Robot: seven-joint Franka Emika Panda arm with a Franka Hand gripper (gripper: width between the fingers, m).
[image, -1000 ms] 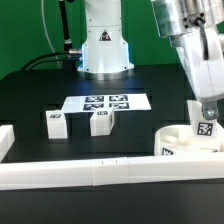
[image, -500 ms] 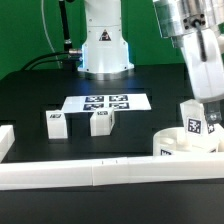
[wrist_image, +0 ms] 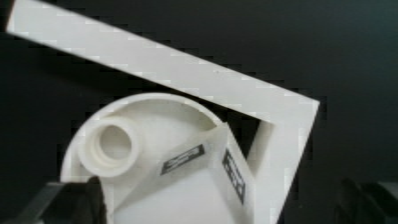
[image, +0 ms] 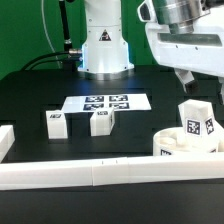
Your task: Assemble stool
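Found the seat (image: 172, 146) set in the corner of the border rails (image: 90, 172) at the exterior view's right, judged so as to brace it against sideways push while legs go in. Saw one leg (image: 197, 122) standing on the seat, upright or nearly so, probably lodged in a socket. In the wrist view, made out a round socket (wrist_image: 121, 143) empty beside it. Noted the end effector (image: 188, 80) above that leg, apart from it, fingers spread and gripping nothing. Saw a loose leg (image: 56, 122) and a second loose leg (image: 101, 122) on the table (image: 30, 95), just in front of the marker board (image: 105, 102). Read no words or brand anywhere, only black-and-white square tags.
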